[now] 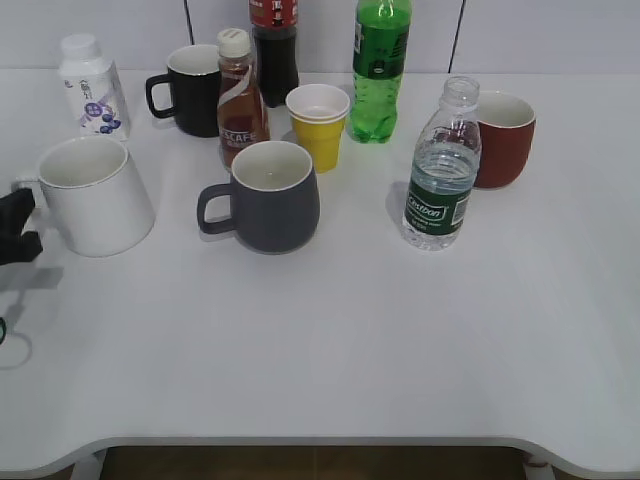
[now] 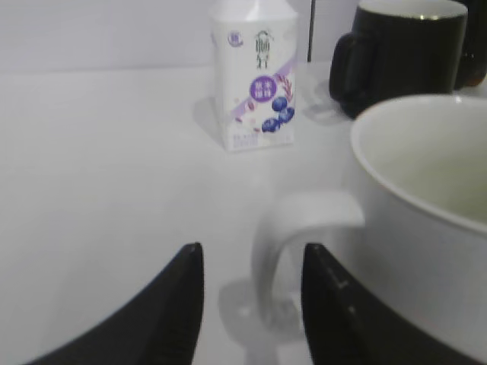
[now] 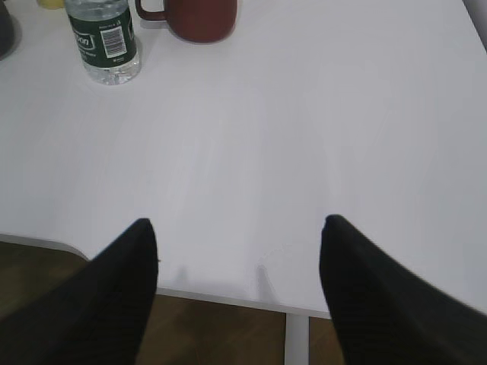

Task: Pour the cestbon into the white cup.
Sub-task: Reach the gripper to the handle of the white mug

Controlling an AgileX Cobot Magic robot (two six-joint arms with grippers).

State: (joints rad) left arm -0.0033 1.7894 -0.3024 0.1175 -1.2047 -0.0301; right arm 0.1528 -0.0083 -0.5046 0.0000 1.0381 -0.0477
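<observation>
On the white table (image 1: 330, 340) nothing has been poured: the cestbon (image 1: 441, 168) stands upright and untouched on the right side, just in front of the red-brown mug (image 1: 505, 138), cap off, water filling most of it. The white cup (image 1: 95, 193) sits well apart at the far left, looking empty and dry inside in the left wrist view.

The left gripper (image 2: 251, 308) is spread open, its two dark fingers low in the wrist view, the cup's handle (image 2: 300, 243) standing between them but not pinched; from outside only a black bit of it shows at the left edge. My read is it's lining up to take the handle. The right gripper (image 3: 236, 289) is also open wide, holding nothing, hovering near the table's front edge with the bottle far ahead at upper left.

So the whole job is ahead: secure the cup, pick up the bottle, tilt, pour.

Materials now. The bottle is clear thin plastic, ribbed, with a dark green wrap label in white lettering, so probably squeezable under a tight grip. The cup is glossy white ceramic, thick-walled, narrowing toward the rim, with a chunky loop handle. The tabletop is smooth and matte.
</observation>
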